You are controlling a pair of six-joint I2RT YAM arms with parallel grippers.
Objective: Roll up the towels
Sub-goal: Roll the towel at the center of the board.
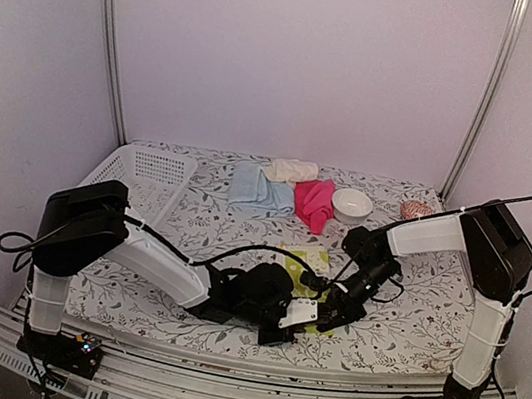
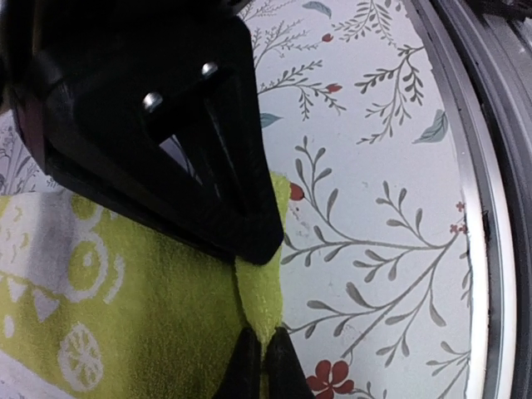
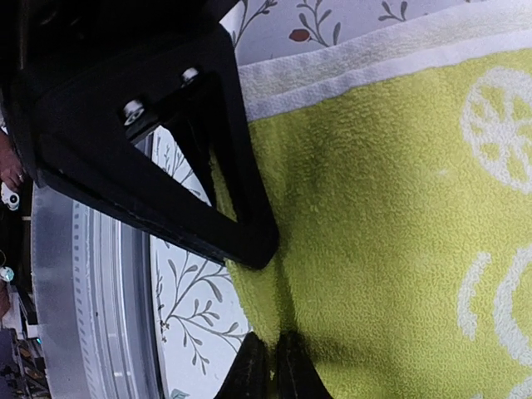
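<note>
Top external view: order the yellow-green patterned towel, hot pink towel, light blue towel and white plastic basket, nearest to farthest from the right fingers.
1. Yellow-green patterned towel, front centre, between the right fingers.
2. Hot pink towel, back centre.
3. Light blue towel, left of the pink.
4. White plastic basket, back-left corner.

Pale lilac walls (image 1: pixel 299 53) and two metal corner posts (image 1: pixel 111 33) enclose the floral-covered table (image 1: pixel 417 330)

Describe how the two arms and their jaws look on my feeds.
The left arm and right arm match: white link shells, bulky black joint housings, thin black cables looping alongside. Their jaws are matte black, wedge-shaped with triangular cut-outs and silver screw heads.
</note>
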